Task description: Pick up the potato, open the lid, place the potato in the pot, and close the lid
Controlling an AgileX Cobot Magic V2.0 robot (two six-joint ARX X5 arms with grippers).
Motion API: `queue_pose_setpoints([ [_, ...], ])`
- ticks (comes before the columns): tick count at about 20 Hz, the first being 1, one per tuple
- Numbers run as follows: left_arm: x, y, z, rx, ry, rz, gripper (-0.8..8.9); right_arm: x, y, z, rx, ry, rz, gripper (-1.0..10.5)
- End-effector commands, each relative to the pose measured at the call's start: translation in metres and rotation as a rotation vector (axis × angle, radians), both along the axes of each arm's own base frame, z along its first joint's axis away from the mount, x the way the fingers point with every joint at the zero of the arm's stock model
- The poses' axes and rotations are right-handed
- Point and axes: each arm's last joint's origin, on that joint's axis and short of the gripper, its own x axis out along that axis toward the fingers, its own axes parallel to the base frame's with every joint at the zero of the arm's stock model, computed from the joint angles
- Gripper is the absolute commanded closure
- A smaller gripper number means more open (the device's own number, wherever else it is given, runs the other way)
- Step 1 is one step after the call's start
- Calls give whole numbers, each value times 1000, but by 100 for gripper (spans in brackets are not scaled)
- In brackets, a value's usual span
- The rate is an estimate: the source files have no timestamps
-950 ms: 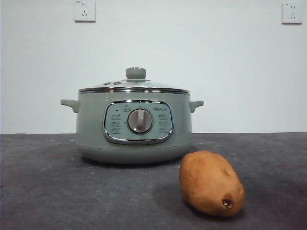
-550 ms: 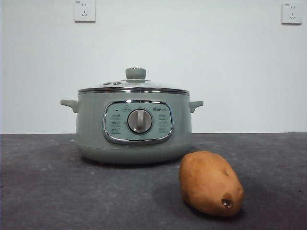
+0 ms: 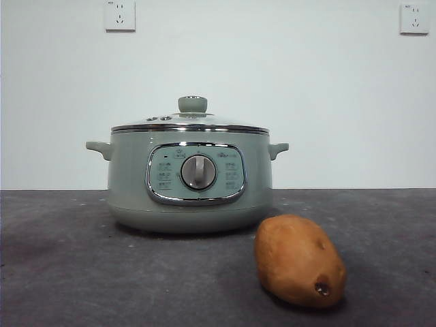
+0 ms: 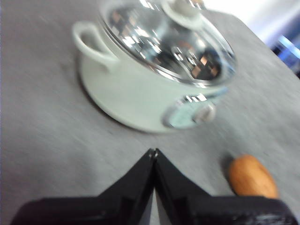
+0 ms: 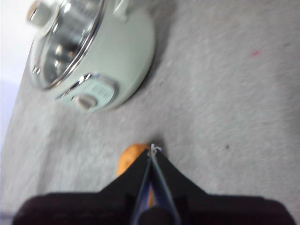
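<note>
Sitting on the grey table (image 3: pixel 61 272), the pot (image 3: pixel 187 184) has its lid (image 3: pixel 191 122) on and its dial panel facing the front camera; the panel's small print is too fine to read. Both grippers hang above the table, empty, jaws pressed together: the left gripper (image 4: pixel 153 152) before the pot, the right gripper (image 5: pixel 153 149) off to the right of the potato (image 3: pixel 300 260). The potato lies in front of the pot, its holed end toward the camera.
</note>
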Motion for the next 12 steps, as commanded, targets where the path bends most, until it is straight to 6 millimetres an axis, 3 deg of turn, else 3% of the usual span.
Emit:
queue_pose_setpoints([
  [1,4,-2,-5,-32,64,-45,817,10,1,5,-27,3,76,866],
  [5,5,-2,-14,-16,132,-88,817,25,2,9,-26,97,95,748],
  [9,5,-4,-16,-35,152,-135,817,45,9,8,-25,199,143,721],
  [12,3,-6,-14,-86,133,-240,817,64,25,8,-48,262,225,510],
])
